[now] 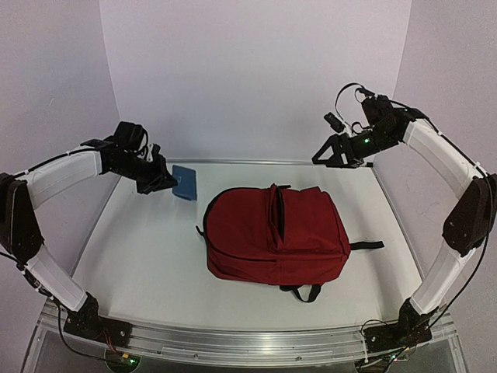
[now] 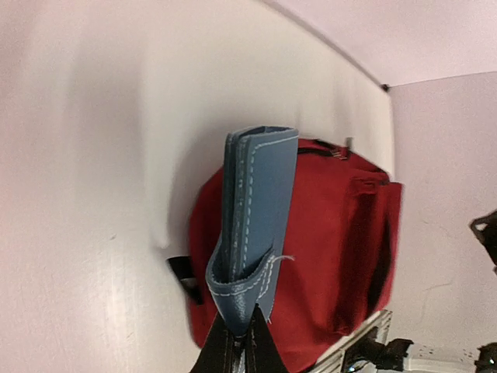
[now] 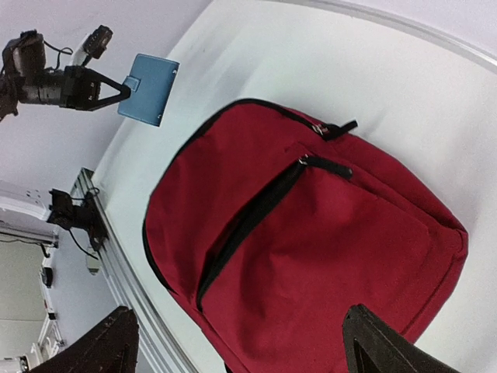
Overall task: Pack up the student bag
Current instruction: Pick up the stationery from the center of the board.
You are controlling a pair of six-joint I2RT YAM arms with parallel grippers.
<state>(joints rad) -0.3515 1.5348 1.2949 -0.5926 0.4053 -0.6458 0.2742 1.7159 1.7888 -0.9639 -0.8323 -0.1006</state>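
Our left hand [image 1: 168, 182] is clamped on one side of a blue stitched case [image 1: 185, 183], its fingers [image 2: 233, 351] pinched together on the folded edge. It holds the case up off the desk [image 1: 132, 256] over the far left part, with the case pointing away from the hand toward the middle. Just to the right of the case, and not touching it, the student bag [image 1: 272, 233] lies flat near the middle of the desk with its front upward. A black zipper [image 3: 256, 210] runs along its front pocket, and we cannot tell whether it is open. A black strap [image 1: 366, 245] sticks out on the bag's right side and a black loop [image 1: 301, 293] lies at its near edge. Our right hand [image 1: 330, 159] hovers over the far right corner, well apart from the bag, its fingers [image 3: 373, 342] spread wide with nothing between them
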